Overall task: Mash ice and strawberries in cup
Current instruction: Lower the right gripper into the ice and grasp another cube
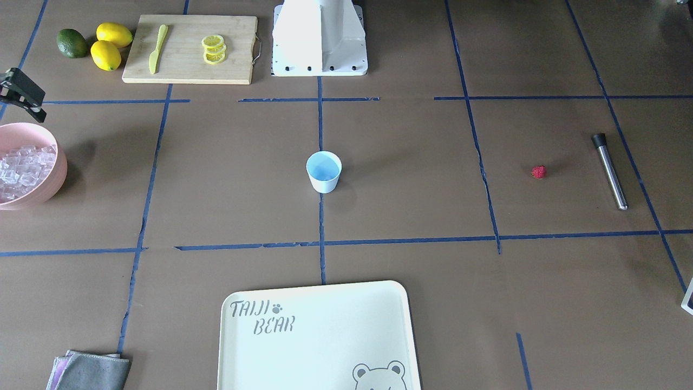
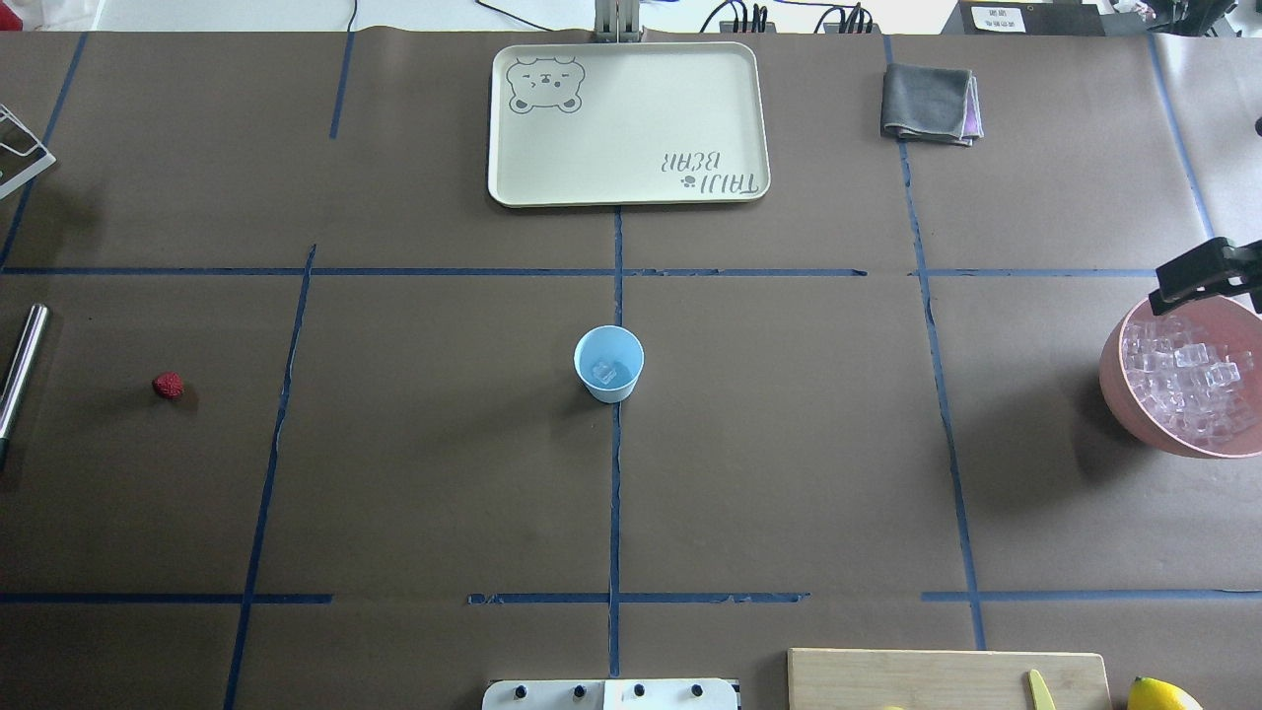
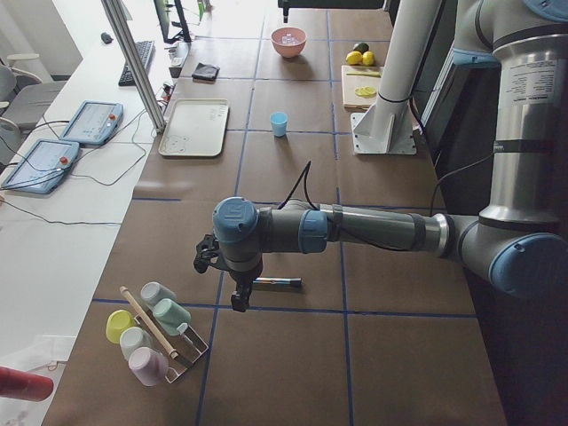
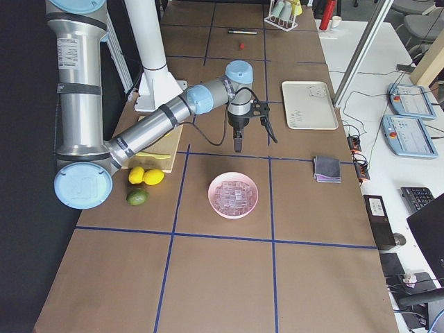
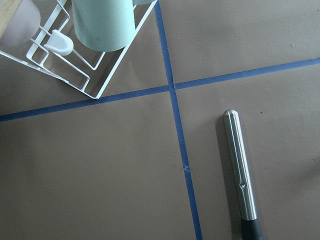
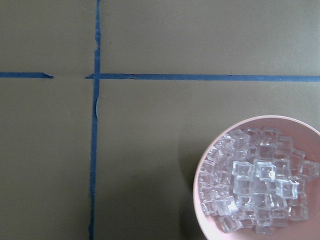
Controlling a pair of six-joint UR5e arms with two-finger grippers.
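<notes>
A light blue cup stands upright at the table's centre, on the blue tape line, with one clear ice cube (image 2: 603, 372) inside. A red strawberry (image 2: 169, 385) lies well apart on the left, near a metal rod (image 2: 22, 367) (cut off by the edge). On the right, a pink bowl (image 2: 1116, 387) holds more ice (image 2: 1183, 380); the right gripper (image 2: 1198, 274) pokes in above its far rim. A cream tray (image 2: 627, 123) and a grey cloth (image 2: 927, 103) lie beyond.
</notes>
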